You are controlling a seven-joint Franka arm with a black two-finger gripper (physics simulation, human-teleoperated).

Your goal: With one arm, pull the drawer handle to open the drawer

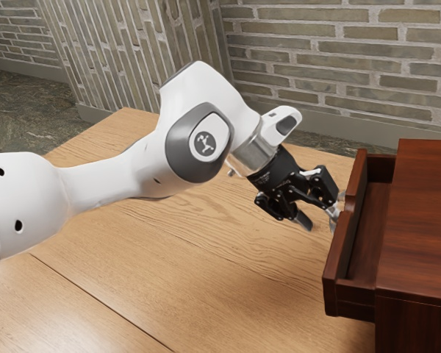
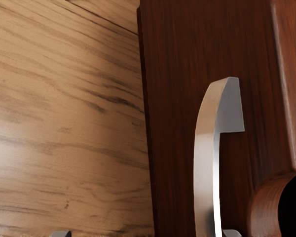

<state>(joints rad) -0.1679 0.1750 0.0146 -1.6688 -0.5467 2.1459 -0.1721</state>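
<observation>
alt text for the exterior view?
Black gripper, fingers open around the silver handle of a dark wooden drawer that stands partly pulled out at the exterior view's right. The white arm reaches in from the left across a light wooden table; brick wall behind.

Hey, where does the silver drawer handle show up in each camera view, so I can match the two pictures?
Exterior view: the drawer handle is a small silver piece right of centre, on the drawer front, just past the gripper.
Wrist view: the drawer handle is the pale curved bar standing off the dark drawer front.
Shared landmark: the dark wood drawer front, edged by the light wooden table.
</observation>
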